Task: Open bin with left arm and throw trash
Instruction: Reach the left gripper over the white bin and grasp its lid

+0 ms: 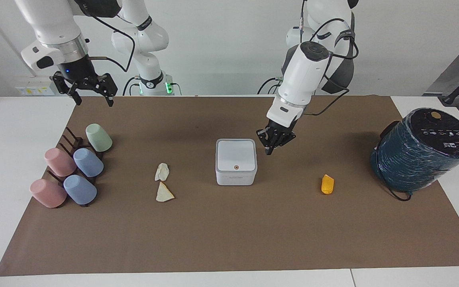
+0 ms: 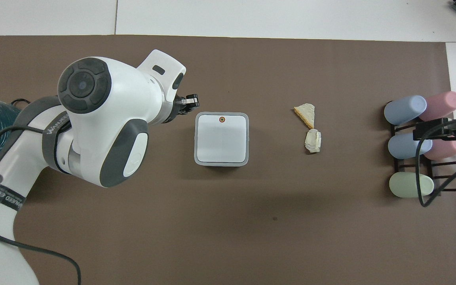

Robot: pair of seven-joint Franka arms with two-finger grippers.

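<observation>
Tabletop (image 1: 229,247): white surface under a brown mat, which carries everything below.
Teal cylinder (image 1: 420,153): largest item, black-topped, at the left arm's end of the tabletop; not part of the task.
Cup rack (image 1: 70,169): pink, blue and green cups lying on a dark rack at the right arm's end.
Bin (image 1: 236,161): small white square box at mid-mat, grey-rimmed lid down and flat, orange dot (image 2: 222,119) on the lid edge farther from the robots. Judged light, rigid, smooth plastic; it may slide if pushed sideways, so the lid is best worked from straight above, probably at the dot.
Left pincer (image 1: 269,150): clenched with the tips together, empty, hanging just beside the bin toward the left arm's end, tips well above the lid.
Right pincer (image 1: 91,100): released, fingers spread, waiting above the mat edge by the cup rack.
Trash, orange lump (image 1: 327,184): between bin and cylinder; judged light, possibly soft.
Trash, cream triangle (image 1: 163,193) and white wad (image 1: 161,172): touching or nearly so, between bin and cups; light, crushable, best pinched across the middle.
Facing view only: the orange lump and the left pincer's height.
Overhead view only: the left arm covers the lump; the pincer tip sits by the lid's corner nearest the dot.
</observation>
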